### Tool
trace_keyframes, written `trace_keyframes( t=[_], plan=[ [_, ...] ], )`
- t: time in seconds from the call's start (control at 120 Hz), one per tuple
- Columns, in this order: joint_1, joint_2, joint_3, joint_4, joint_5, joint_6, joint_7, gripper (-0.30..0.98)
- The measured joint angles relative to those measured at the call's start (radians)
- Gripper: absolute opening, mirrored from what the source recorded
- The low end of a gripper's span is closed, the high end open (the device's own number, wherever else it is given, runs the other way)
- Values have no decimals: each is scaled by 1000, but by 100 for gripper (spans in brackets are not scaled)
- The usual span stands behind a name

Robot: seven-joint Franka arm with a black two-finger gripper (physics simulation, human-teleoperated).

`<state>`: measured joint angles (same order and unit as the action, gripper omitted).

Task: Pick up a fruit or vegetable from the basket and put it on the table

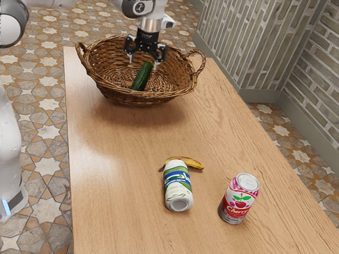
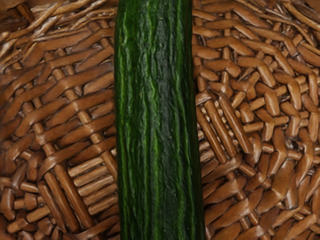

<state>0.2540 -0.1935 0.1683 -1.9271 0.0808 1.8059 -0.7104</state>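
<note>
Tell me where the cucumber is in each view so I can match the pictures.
Exterior view: the cucumber is in the upper part, inside the basket, just below the gripper.
Wrist view: a broad green band through the middle, close up.
Shared landmark: the basket's brown weave on both sides of it.

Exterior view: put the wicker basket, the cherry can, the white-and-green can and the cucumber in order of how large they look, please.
1. Wicker basket
2. Cherry can and white-and-green can: too alike to rank
3. Cucumber, which also lies farther from the camera than the cans
</note>
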Motion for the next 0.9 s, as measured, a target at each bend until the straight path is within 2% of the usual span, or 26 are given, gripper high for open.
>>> trace_keyframes(
  t=[0.267,0.45,0.717,0.9],
  plan=[
    [17,74,2,1,-14,40,23,68],
    [31,82,3,-1,-26,62,34,61],
    [51,113,4,-5,-44,74,45,57],
    [62,132,6,-5,-56,78,49,46]
  ],
)
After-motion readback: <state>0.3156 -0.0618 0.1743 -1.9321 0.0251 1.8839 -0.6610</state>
